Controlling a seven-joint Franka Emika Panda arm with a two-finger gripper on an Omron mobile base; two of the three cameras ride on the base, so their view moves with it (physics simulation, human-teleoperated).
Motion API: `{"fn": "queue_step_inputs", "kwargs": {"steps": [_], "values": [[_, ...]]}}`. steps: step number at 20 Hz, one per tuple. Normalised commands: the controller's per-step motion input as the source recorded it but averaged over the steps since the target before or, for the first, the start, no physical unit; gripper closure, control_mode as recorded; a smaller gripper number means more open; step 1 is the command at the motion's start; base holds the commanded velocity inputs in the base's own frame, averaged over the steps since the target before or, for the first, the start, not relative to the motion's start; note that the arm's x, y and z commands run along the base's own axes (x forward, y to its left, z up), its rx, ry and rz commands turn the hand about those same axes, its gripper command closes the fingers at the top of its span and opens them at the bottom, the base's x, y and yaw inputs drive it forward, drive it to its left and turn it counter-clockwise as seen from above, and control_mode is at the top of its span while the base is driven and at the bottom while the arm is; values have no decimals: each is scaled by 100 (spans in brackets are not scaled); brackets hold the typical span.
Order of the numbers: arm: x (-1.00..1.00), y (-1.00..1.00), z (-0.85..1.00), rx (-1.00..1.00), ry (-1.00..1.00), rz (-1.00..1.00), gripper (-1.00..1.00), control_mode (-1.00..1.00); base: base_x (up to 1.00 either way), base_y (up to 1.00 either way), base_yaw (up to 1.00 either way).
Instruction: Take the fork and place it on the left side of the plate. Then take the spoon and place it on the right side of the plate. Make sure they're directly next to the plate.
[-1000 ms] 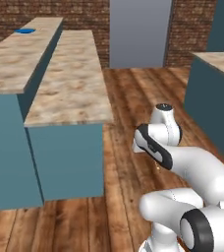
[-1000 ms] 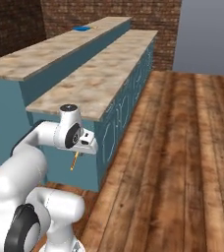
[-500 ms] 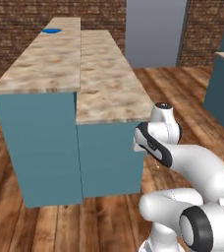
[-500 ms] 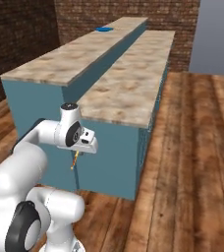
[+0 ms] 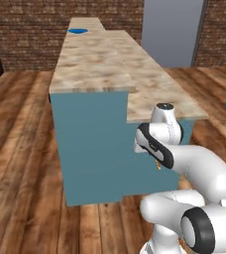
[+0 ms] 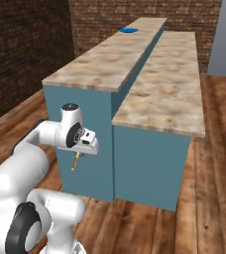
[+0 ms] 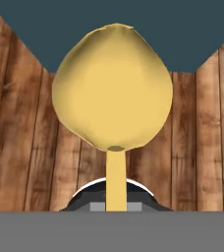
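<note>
The gripper [image 6: 80, 155] is clenched tight on the spoon [image 7: 113, 93], which hangs bowl-down beside the near counter end [image 6: 135, 163].

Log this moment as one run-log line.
gripper: shut on yellow-gold round-bowled spoon | spoon: hanging below hand | blue round plate: far end of counter | spoon not placed

1. The yellow-gold round-bowled spoon [image 7: 112, 93] has its thin handle cut off low in the hand view.
2. In the base views the spoon's bowl is too small to make out.
3. The flat bright blue round plate [image 5: 77, 31], upper left, is tiny; anything beside it can't be told.
</note>
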Motion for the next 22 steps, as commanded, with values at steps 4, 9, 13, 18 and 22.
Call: {"fn": "queue_step_inputs", "kwargs": {"steps": [4, 9, 13, 18, 22], "values": [[0, 0, 0, 0, 0, 0, 100, 100, 28, 100, 0], [0, 0, 0, 0, 0, 0, 100, 100, 48, 100, 0], [0, 0, 0, 0, 0, 0, 100, 100, 80, 100, -1], [0, 0, 0, 0, 0, 0, 100, 100, 91, 100, 0], [0, 0, 0, 0, 0, 0, 100, 100, 82, 100, 0]]}}
